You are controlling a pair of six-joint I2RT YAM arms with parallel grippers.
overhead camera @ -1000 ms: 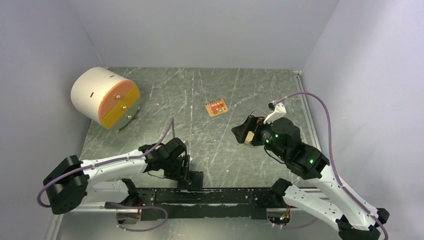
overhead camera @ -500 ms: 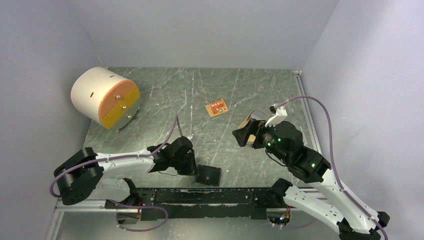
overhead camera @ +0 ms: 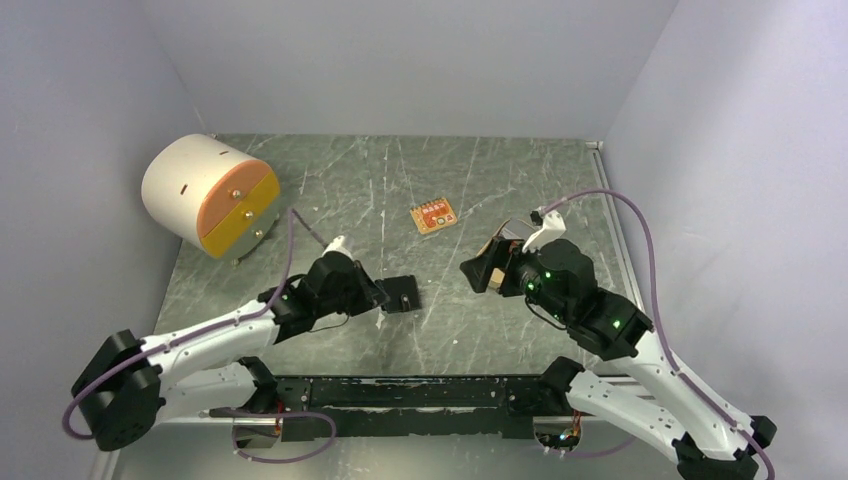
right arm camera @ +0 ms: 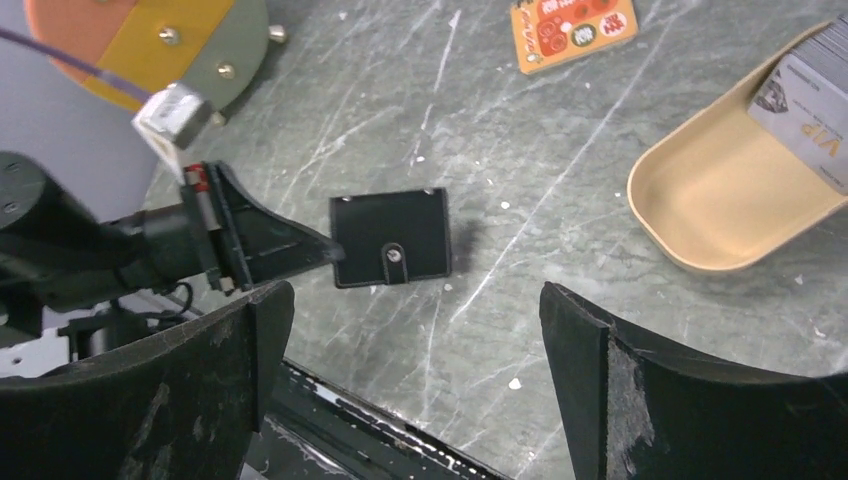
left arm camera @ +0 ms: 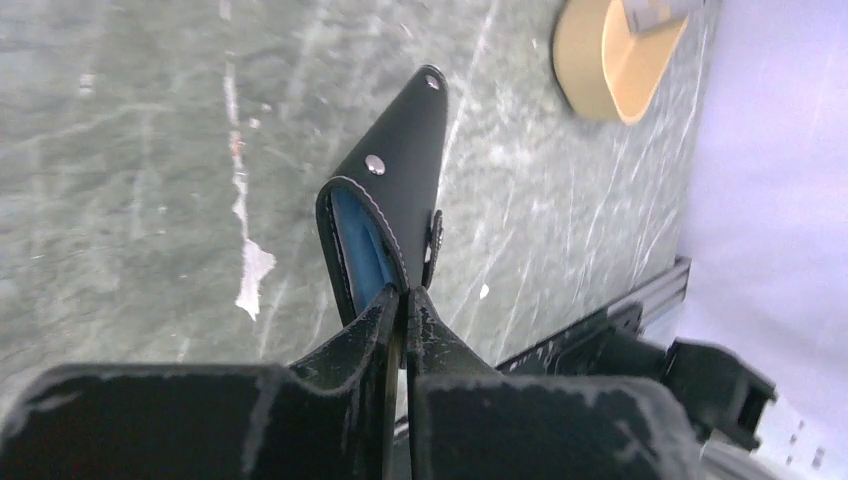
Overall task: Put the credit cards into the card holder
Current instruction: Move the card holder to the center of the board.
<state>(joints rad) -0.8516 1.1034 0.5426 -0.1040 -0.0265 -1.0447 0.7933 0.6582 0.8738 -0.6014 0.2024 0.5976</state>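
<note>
Your left gripper [left arm camera: 403, 296] is clamped on one edge of the black card holder [left arm camera: 398, 190] at mid-table; hold it steady while your right gripper [right arm camera: 415, 305], jaws wide and empty, points toward it.

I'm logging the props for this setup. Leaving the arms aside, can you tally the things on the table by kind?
black wallet: 1
tan tray: 1
stack of grey cards in the tray: 1 (how many cards it holds cannot be told)
orange spiral notebook: 1
round drawer box: 1
Total: 5
</note>
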